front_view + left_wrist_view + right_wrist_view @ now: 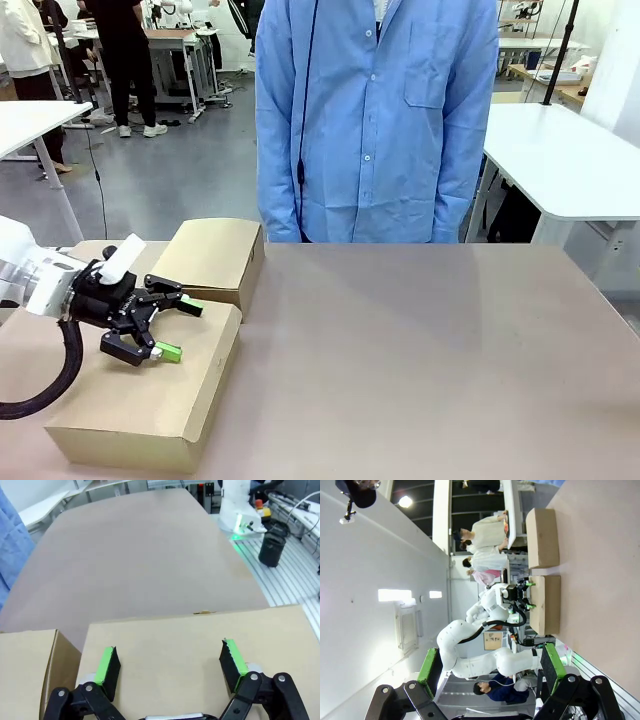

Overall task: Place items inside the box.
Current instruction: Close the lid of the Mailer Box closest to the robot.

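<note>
Table (pixel 420 350) brown, bare at right | grey lab floor (pixel 190 170) | left gripper (pixel 172 327) released over box (pixel 150 400) | right gripper (pixel 490 672) released

Front camera faces the person (pixel 375 120) across the counter (pixel 420 350). Left wrist camera close above the cardboard box (pixel 200 650); right wrist, rolled, sees that box from afar.

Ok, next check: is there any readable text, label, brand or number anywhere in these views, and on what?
No text can be read.
The cardboard boxes beneath the open left gripper show plain faces, no print.
The small mark at the near box's edge in the left wrist view is too small to read.
The poster on the far wall in the right wrist view is too blurred to read.
</note>
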`<state>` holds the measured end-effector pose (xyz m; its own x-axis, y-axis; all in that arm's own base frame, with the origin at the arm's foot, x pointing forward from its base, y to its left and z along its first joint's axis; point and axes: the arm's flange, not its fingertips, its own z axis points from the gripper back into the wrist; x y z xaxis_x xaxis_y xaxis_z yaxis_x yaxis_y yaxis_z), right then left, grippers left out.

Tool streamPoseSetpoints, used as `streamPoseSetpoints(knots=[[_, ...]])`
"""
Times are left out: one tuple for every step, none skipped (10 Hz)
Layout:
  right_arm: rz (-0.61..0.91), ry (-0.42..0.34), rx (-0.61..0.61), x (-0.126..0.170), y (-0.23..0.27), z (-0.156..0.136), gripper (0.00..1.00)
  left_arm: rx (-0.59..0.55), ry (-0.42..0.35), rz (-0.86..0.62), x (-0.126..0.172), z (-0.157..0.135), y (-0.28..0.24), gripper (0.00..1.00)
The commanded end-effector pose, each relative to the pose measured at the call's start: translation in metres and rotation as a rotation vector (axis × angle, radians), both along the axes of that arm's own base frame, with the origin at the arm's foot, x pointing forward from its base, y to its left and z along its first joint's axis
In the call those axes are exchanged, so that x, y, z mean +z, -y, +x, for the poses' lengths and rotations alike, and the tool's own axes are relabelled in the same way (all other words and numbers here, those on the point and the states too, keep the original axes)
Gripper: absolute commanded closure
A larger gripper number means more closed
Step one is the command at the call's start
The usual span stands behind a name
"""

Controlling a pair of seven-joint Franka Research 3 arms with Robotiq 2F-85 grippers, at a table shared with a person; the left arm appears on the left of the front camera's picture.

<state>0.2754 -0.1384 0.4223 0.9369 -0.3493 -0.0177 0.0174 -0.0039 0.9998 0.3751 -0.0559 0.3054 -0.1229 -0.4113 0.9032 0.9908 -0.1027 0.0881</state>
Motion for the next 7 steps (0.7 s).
streamPoseSetpoints(knots=[[0.022, -0.011, -0.002, 0.005, 0.001, 0.000, 0.00, 0.079, -0.119, -0.076, 0.034, -0.027, -0.015, 0.00], [0.022, -0.011, -0.002, 0.005, 0.001, 0.000, 0.00, 0.354, -0.231, -0.183, 0.060, -0.022, -0.018, 0.00], [0.022, -0.011, -0.002, 0.005, 0.001, 0.000, 0.00, 0.572, -0.400, -0.137, 0.083, -0.017, -0.029, 0.00], [0.022, -0.011, -0.002, 0.005, 0.001, 0.000, 0.00, 0.721, -0.551, -0.151, 0.099, -0.006, -0.048, 0.00], [0.022, -0.011, -0.002, 0.005, 0.001, 0.000, 0.00, 0.818, -0.661, -0.190, 0.108, 0.007, -0.069, 0.00], [0.022, -0.011, -0.002, 0.005, 0.001, 0.000, 0.00, 0.867, -0.736, -0.172, 0.111, 0.019, -0.093, 0.00], [0.022, -0.011, -0.002, 0.005, 0.001, 0.000, 0.00, 0.888, -0.912, -0.090, 0.111, 0.031, -0.120, 0.00]])
